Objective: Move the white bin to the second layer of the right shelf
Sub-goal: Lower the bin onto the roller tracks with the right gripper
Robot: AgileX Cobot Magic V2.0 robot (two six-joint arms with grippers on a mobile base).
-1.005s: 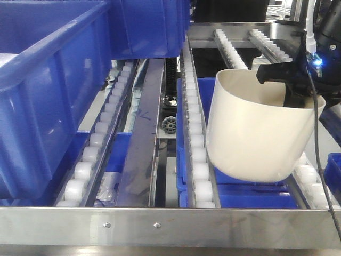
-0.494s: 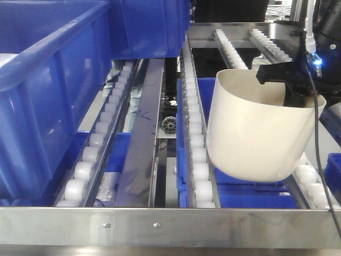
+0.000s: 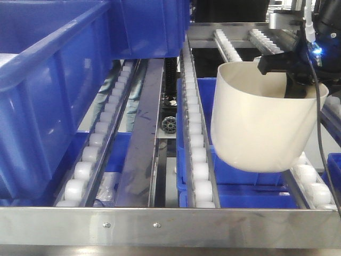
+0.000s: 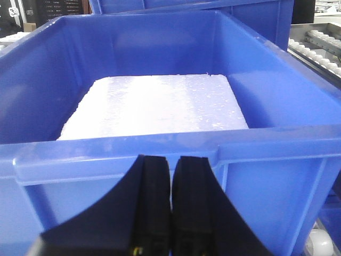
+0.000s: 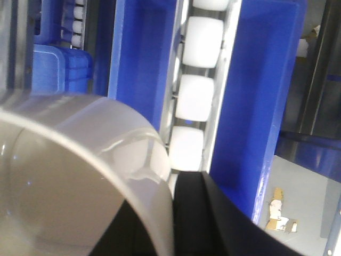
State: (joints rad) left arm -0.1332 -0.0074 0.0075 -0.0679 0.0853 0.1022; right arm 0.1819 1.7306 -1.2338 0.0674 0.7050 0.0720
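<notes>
A: Against the earlier front pictures, the white bin (image 3: pixel 261 120) has risen a little and shifted right; its base now hangs clear of the roller rails (image 3: pixel 193 133) of the shelf level, tilted, above the blue crate below (image 3: pixel 250 184).

B: And the grip?

A: In the front view the right gripper (image 3: pixel 290 74) pinches the bin's far rim, one finger inside, one outside. To my mind the step is the set-down: level the bin, centre it between the two rails just behind the steel front lip (image 3: pixel 170 226), lower until the base bears on both, then let go.

B: Count from that view?

A: One white bin, three roller rails on this level, one big blue crate (image 3: pixel 48 85) at the left.

B: Left wrist view?

A: The left gripper (image 4: pixel 170 202) has its black fingers pressed together on nothing, just before the wall of one blue crate (image 4: pixel 160 154) holding one white foam slab (image 4: pixel 154 106).

B: Right wrist view?

A: The bin's rim (image 5: pixel 133 160) sits against a dark finger (image 5: pixel 197 213); I cannot see the second one here. Four white rollers (image 5: pixel 196 96) run beyond the bin.
</notes>
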